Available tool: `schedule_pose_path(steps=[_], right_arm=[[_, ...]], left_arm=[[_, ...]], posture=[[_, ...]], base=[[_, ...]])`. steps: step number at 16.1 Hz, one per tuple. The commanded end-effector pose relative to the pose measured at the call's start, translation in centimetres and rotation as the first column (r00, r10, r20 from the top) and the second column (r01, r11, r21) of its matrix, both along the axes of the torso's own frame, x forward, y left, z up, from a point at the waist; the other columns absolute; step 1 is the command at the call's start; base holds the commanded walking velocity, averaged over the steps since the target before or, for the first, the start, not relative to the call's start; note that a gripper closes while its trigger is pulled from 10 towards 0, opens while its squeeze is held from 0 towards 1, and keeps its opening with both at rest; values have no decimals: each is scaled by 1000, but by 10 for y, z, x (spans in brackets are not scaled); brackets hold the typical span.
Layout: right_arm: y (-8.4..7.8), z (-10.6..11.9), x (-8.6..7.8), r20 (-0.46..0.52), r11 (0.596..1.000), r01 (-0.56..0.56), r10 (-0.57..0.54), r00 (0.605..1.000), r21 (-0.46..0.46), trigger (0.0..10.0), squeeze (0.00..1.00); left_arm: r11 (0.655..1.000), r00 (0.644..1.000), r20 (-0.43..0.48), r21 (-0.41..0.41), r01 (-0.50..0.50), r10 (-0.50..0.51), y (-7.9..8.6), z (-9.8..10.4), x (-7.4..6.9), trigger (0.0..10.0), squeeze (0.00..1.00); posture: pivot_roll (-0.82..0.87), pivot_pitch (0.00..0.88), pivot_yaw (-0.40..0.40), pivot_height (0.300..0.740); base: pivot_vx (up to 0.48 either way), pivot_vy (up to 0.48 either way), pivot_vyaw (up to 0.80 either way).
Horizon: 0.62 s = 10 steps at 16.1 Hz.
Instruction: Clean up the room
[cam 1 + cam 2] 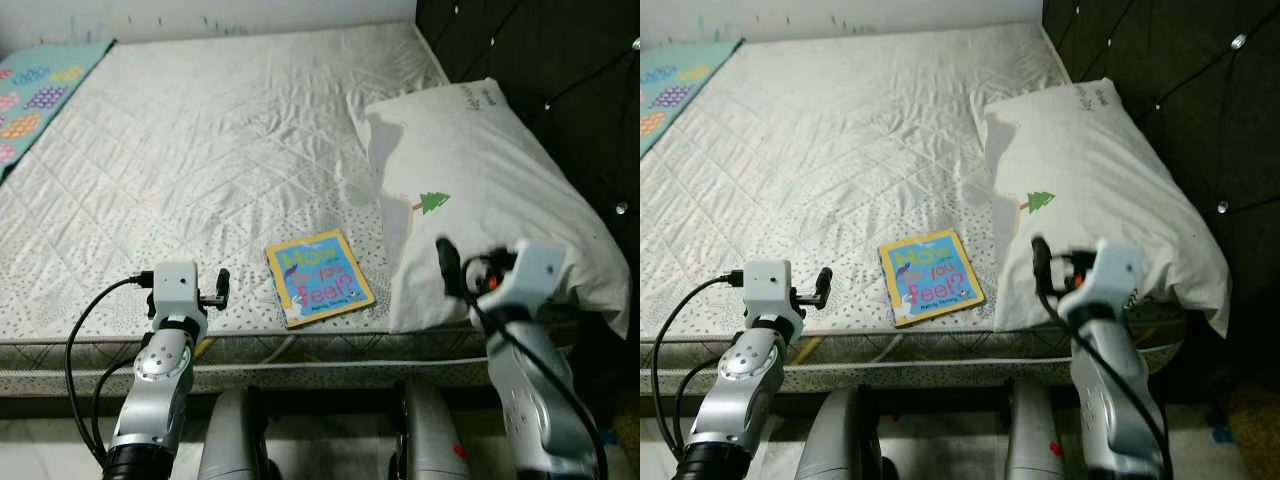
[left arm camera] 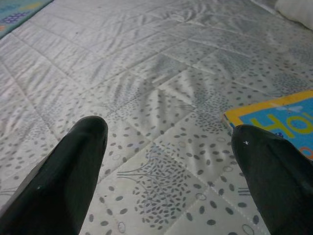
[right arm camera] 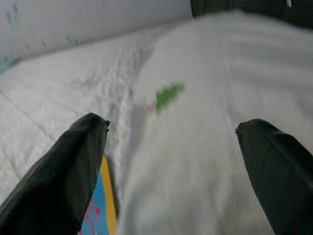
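We see one bed [image 1: 230, 130], its bare quilted mattress printed with small grey dots, spreading across the head views with its near edge just in front of the robot. One dark tufted headboard [image 1: 540, 60] stands along the bed's right side. One white pillow [image 1: 480, 190] with a small green tree printed on it lies against that headboard at the right of the mattress, its near end reaching the mattress edge. At the far left corner one teal mat [image 1: 45, 95] with coloured patches lies against the mattress edge. One children's book [image 1: 318, 277], yellow-bordered with a blue cover, lies flat on the mattress near the front edge, just beside the pillow's left side and between the two arms. We count two pincers. The left pincer [image 1: 212, 289] hovers over the front edge of the mattress, to the left of the book and apart from it; in its wrist view its two black fingers [image 2: 73, 171] stand wide apart with nothing between them, the book's corner showing near one finger. The right pincer [image 1: 452, 268], blurred, is raised at the pillow's near end; its two fingers [image 3: 63, 171] are likewise spread wide and hold nothing, with the pillow close in front of them.
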State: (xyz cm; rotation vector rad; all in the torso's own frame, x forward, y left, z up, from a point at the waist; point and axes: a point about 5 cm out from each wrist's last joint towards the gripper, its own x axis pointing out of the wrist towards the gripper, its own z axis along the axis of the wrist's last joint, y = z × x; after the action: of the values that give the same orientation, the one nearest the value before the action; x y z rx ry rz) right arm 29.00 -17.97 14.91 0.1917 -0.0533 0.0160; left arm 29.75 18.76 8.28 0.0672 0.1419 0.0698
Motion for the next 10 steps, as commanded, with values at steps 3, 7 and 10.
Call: schedule_pose_path(steps=[3,7,10], right_arm=[[-1,-1,9,0,999,20,-20,1000,32,10000,0],[4,0,17,14,999,17,-18,1000,51,10000,0],[9,3,28,39,998,11,-13,999,60,10000,0]], left_arm=[[999,999,5,-8,-38,38,12,1,-7,10000,0],[999,999,4,-5,-36,36,9,0,-6,10000,0],[1000,1000,13,4,-11,11,8,3,1,10000,0]], posture=[[-68,37,85,629],[-52,0,90,662],[-50,0,97,690]], base=[[0,0,0],[0,0,0],[0,0,0]])
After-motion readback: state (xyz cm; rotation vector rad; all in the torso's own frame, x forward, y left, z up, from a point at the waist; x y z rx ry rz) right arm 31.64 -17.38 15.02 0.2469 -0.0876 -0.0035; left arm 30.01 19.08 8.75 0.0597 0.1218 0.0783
